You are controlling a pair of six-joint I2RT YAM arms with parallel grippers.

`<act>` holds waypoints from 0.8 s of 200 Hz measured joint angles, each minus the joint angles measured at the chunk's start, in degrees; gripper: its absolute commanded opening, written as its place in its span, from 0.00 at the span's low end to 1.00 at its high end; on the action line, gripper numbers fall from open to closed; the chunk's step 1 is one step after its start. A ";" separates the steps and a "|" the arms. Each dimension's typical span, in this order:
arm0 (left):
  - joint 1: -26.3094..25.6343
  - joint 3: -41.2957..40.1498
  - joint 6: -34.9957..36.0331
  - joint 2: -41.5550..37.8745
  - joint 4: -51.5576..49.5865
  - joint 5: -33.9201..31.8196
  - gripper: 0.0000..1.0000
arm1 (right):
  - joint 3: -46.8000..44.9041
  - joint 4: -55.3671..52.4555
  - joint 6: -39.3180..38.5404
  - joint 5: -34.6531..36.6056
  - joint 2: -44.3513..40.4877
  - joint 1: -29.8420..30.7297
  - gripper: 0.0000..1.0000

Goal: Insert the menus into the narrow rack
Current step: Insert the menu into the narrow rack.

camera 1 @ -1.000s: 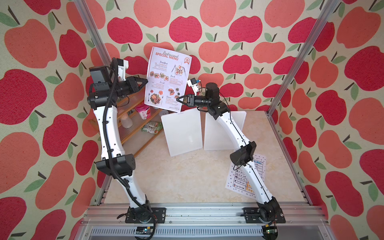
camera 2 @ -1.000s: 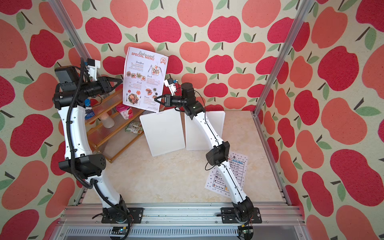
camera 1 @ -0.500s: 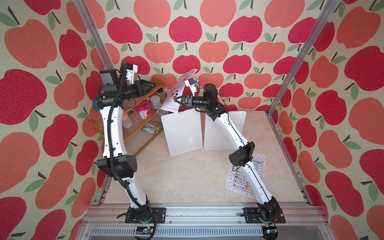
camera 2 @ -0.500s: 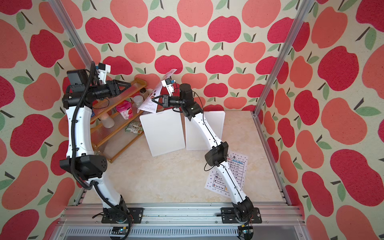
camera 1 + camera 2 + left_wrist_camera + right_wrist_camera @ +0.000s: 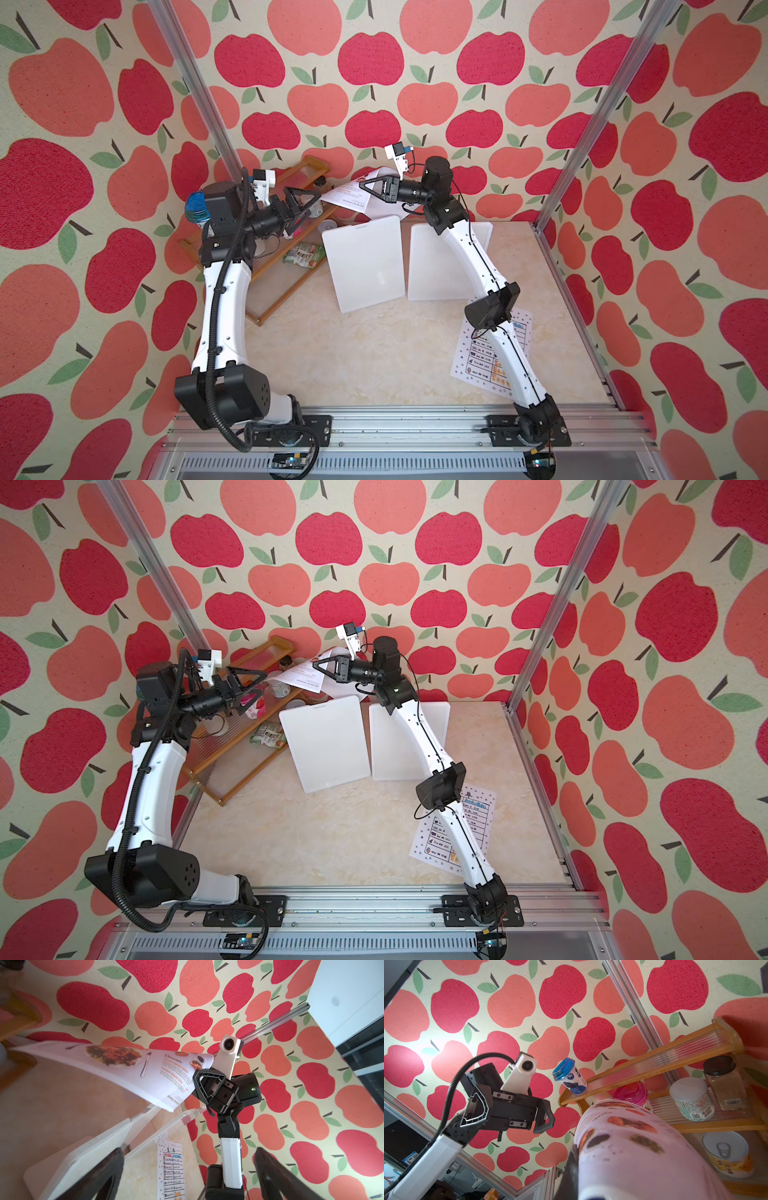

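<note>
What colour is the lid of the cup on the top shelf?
Blue. The lid shows best in the right wrist view.

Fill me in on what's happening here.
The right tool is shut on the photo menu, holding it curled in the air near the white rack. The left tool is open and empty, near the wooden shelf. The other menu lies flat on the table under the right arm. Neither is in the rack yet.

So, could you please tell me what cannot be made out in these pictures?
Table menu: middle strip hidden under the right arm in both top views; print too small to read.
Photo menu: blurred against the lens in the right wrist view; its print unreadable.
Blue-lidded cup: mostly behind the left arm in a top view.
</note>
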 measured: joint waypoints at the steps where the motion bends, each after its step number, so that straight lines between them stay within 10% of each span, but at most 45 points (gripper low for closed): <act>1: 0.00 -0.26 -0.24 -0.04 0.24 -0.02 0.99 | 0.00 0.07 0.00 0.02 0.00 -0.04 0.00; 101: -2.34 -3.56 -22.62 10.47 25.33 -5.42 1.00 | 0.00 3.78 5.97 -5.31 -0.85 1.29 0.00; 160: -2.05 1.62 -24.11 14.34 28.28 -6.58 0.48 | 0.35 -3.39 -0.52 -6.78 -1.92 2.05 0.00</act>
